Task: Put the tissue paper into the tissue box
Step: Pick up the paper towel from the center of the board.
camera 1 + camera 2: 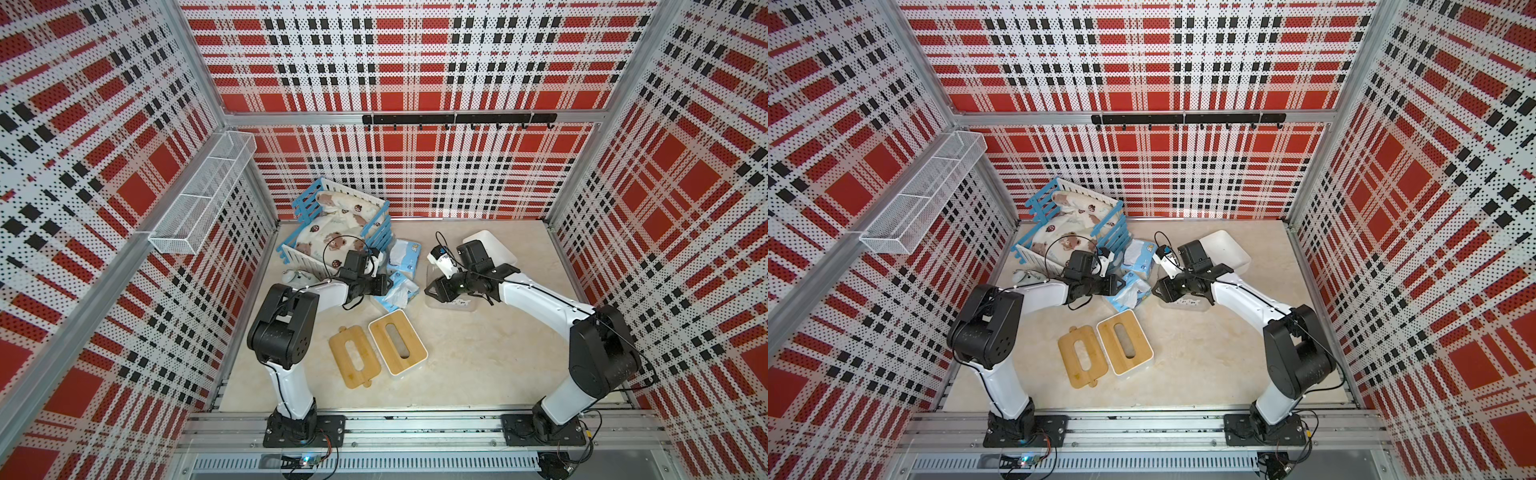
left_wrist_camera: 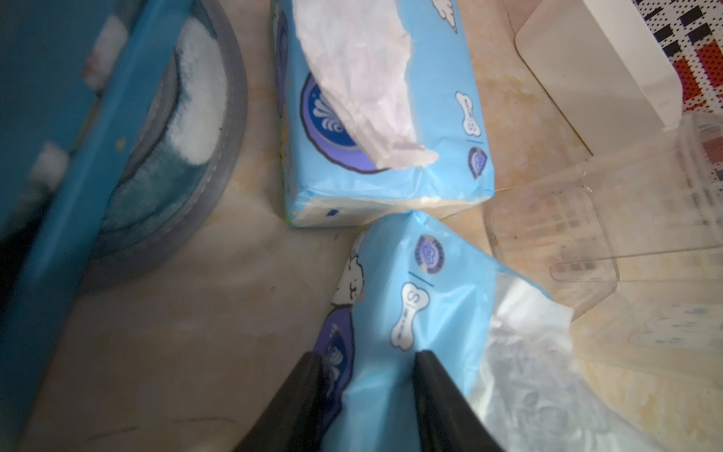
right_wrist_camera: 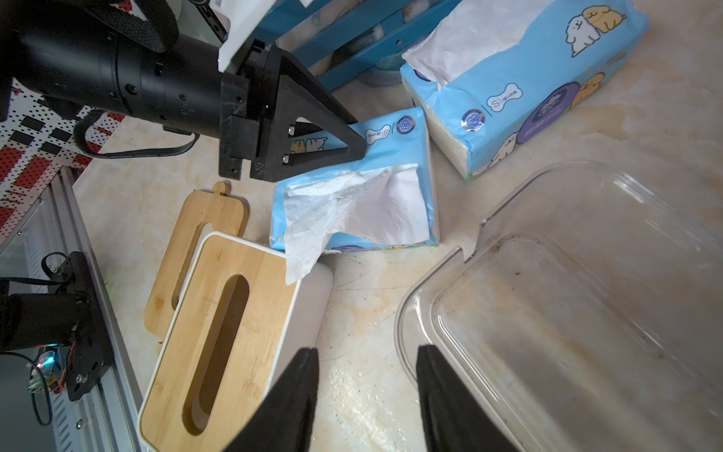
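Two light-blue tissue paper packs lie mid-table with white sheets sticking out. My left gripper point(image 2: 367, 358) is closing on the end of the nearer pack point(image 2: 410, 297), which rests on the table; it shows in both top views point(image 1: 400, 291) point(image 1: 1133, 293) and in the right wrist view point(image 3: 360, 207). The farther pack point(image 1: 405, 254) point(image 3: 520, 90) lies just beyond it. The tissue box point(image 1: 397, 343) point(image 3: 219, 340), white with a slotted bamboo lid on, stands in front of the packs. My right gripper point(image 3: 367, 352) is open and holds nothing, hovering between the box and a clear container.
A loose bamboo lid point(image 1: 355, 357) lies left of the tissue box. The clear plastic container point(image 1: 453, 306) point(image 3: 567, 293) sits under my right arm, with a white open box point(image 1: 490, 245) behind it. A blue-and-white crate point(image 1: 379, 226) with a cushion stands at the back left.
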Motion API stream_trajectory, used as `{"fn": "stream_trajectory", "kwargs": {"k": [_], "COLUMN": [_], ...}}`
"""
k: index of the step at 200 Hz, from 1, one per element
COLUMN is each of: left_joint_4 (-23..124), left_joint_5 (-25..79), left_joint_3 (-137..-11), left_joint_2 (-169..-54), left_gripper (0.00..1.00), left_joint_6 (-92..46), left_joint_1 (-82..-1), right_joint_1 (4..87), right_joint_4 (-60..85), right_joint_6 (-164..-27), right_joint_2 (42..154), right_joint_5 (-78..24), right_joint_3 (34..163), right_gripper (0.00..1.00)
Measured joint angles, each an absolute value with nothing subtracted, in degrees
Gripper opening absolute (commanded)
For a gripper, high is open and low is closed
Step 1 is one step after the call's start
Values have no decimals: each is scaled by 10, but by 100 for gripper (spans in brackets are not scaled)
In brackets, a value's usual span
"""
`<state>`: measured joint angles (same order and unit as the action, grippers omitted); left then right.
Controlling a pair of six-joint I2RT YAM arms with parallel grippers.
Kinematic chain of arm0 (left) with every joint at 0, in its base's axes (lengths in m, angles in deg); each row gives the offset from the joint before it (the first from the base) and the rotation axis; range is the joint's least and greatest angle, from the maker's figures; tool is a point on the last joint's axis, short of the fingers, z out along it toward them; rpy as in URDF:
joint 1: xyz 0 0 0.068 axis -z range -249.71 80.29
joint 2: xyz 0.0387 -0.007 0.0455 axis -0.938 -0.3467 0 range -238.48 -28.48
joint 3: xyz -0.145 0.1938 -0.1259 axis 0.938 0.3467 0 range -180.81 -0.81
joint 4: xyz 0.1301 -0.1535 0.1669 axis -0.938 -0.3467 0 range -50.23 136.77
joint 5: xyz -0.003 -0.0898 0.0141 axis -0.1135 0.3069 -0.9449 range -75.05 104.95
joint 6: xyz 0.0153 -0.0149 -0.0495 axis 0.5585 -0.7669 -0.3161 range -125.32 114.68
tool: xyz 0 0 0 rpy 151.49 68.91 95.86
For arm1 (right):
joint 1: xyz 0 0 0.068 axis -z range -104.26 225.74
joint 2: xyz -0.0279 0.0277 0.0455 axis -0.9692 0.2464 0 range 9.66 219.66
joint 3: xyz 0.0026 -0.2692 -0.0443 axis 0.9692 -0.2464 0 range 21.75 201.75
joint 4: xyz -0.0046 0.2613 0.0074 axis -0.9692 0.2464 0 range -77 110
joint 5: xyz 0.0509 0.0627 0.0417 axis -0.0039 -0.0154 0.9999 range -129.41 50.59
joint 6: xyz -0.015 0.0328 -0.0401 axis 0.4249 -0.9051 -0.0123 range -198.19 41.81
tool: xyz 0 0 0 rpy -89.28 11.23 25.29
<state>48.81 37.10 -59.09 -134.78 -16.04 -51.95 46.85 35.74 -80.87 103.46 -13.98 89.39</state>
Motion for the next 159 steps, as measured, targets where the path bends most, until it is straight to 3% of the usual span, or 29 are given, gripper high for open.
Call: {"fn": "stream_trajectory", "kwargs": {"k": [55, 159], "left_joint_4": [503, 501], "left_joint_5": [375, 372], "left_joint_3": [-589, -582], "left_joint_2": [-1349, -1298], "left_gripper": [0, 0], "left_joint_6": [-155, -100], "left_joint_1": [-519, -496], "right_joint_1": [468, 467], "right_joint_4": [352, 338], "right_joint_6": [-811, -824], "right_joint_2": [1034, 1004], "right_joint_5": [-142, -175], "right_joint_3": [889, 873], "right_gripper": [48, 47]}}
